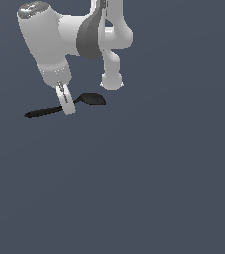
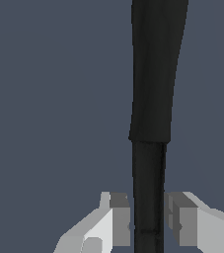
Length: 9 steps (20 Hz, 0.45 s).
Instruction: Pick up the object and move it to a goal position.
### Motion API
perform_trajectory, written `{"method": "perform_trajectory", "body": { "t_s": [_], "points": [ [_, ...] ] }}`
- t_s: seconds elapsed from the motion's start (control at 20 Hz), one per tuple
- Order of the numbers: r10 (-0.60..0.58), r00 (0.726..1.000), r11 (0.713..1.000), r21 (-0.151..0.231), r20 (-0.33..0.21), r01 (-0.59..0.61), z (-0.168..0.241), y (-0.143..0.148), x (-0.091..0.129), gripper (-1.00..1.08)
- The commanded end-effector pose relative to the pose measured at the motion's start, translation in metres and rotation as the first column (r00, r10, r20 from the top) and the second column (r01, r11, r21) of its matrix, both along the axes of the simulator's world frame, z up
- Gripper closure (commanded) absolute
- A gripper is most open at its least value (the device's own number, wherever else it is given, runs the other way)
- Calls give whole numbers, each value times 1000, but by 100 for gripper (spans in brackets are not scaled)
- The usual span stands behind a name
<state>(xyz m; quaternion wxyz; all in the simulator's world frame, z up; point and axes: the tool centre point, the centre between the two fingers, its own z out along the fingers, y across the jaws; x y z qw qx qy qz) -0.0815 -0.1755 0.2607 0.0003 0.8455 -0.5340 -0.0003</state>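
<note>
The object is an all-black spoon (image 1: 91,99) lying on the dark grey floor in the exterior view, its thin handle pointing to that view's left and its oval bowl to the right. My gripper (image 1: 68,108) reaches down onto the handle near its bowl end. In the wrist view the black handle (image 2: 150,99) runs straight between my two fingers. The grey pads (image 2: 121,217) sit tight against both sides of it, so my gripper (image 2: 148,217) is shut on the spoon. The spoon looks level and low at the floor.
The white arm's links and base (image 1: 111,79) stand just behind the spoon in the exterior view. The plain dark grey floor (image 1: 134,188) spreads on every side.
</note>
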Motion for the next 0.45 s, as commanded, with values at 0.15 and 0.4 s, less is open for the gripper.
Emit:
{"method": "perform_trajectory", "body": {
  "t_s": [0.15, 0.4],
  "points": [
    [2, 1000, 1000, 0, 1, -2, 24, -10, 0, 108],
    [3, 1000, 1000, 0, 1, -3, 30, -13, 1, 108]
  ]
}}
